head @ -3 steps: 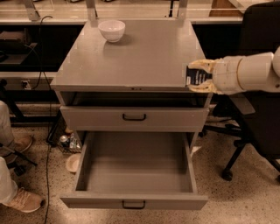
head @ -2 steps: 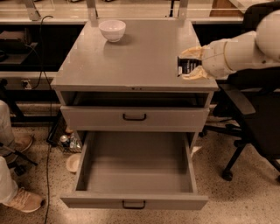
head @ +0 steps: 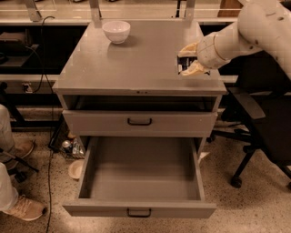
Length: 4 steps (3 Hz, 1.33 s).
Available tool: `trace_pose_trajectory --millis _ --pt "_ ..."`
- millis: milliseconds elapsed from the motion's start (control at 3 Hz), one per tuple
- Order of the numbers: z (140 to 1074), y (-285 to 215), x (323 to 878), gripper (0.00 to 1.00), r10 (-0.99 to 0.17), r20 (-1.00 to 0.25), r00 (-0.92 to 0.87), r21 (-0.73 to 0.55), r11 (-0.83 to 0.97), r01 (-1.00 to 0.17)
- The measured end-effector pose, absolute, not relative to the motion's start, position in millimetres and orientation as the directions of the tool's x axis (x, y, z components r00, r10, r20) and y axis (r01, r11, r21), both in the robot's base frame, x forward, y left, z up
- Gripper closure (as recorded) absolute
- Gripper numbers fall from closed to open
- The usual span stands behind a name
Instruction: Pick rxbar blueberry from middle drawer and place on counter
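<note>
Rxbar blueberry is sitting clamped between the pale fingers of the gripper, over the right front part of the counter. I cannot tell whether the wrapper is touching the slab.

Nearest to my camera, speckled floor is showing on both sides of the cabinet. At the left edge, a person's tan shoe is resting on it beside a trailing cable. The middle drawer is standing pulled fully out, its small black handle facing me. Above it, the upper drawer is sitting closed, just under the counter's lip.

To the left of the cabinet, down on the floor, some small cans and a pale dish are lying. To the right, a black office chair is standing close beside the cabinet, under the arm.

I am looking at the white arm reaching in from the upper right, with its forearm angling down and leftward over the counter's right edge and the fingers pointing left. Nothing is lying between the gripper and the slab's open middle.

Farther back, a white bowl is sitting near the counter's rear left corner, well apart from the gripper. Behind it, a long pale bench with metal posts is running across the room.
</note>
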State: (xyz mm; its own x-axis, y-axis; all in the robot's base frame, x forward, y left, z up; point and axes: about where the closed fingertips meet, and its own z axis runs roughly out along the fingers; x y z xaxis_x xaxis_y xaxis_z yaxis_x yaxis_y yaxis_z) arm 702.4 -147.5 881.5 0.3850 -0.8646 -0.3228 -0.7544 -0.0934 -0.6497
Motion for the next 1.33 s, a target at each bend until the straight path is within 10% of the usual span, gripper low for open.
trace_pose_trajectory --millis 1333 --pt "884 -154 770 0.07 -0.861 -0.392 0.325 -0.641 0.002 -0.768"
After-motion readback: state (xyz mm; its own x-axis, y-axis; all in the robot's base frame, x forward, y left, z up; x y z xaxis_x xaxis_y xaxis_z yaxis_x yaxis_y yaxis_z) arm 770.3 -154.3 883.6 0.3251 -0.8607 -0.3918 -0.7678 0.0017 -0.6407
